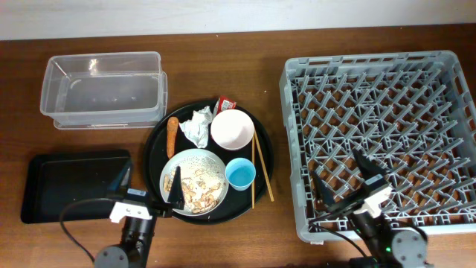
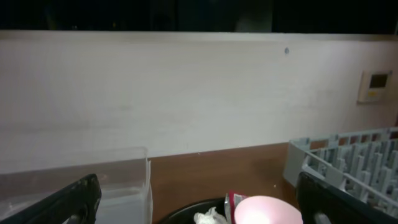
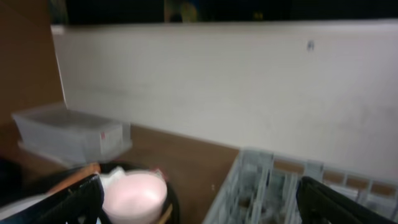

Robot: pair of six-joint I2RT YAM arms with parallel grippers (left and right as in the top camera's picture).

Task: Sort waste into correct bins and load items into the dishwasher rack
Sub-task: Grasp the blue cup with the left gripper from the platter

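Observation:
On the large round black tray (image 1: 160,141) lie a crumpled white napkin (image 1: 197,126), a red wrapper (image 1: 225,104), an orange carrot, a white bowl (image 1: 233,129), a light-blue cup (image 1: 240,173) and a pale plate (image 1: 195,181) with rice-like leftovers. The clear tub (image 1: 104,89) stands at the back left, the shallow black tray (image 1: 71,184) at the front left, the grey rack (image 1: 383,141) on the right. My left gripper (image 1: 149,190) is open and empty at the plate's front left. My right gripper (image 1: 346,186) is open and empty over the rack's front edge. The bowl (image 2: 267,211) and napkin (image 2: 208,218) show in the left wrist view.
Two wooden chopsticks (image 1: 259,167) lie on the round tray's right side, beside the bowl and cup. The table is brown wood (image 1: 260,63), with a pale wall behind. The right wrist view is blurred and shows the bowl (image 3: 134,194) and the rack (image 3: 261,186).

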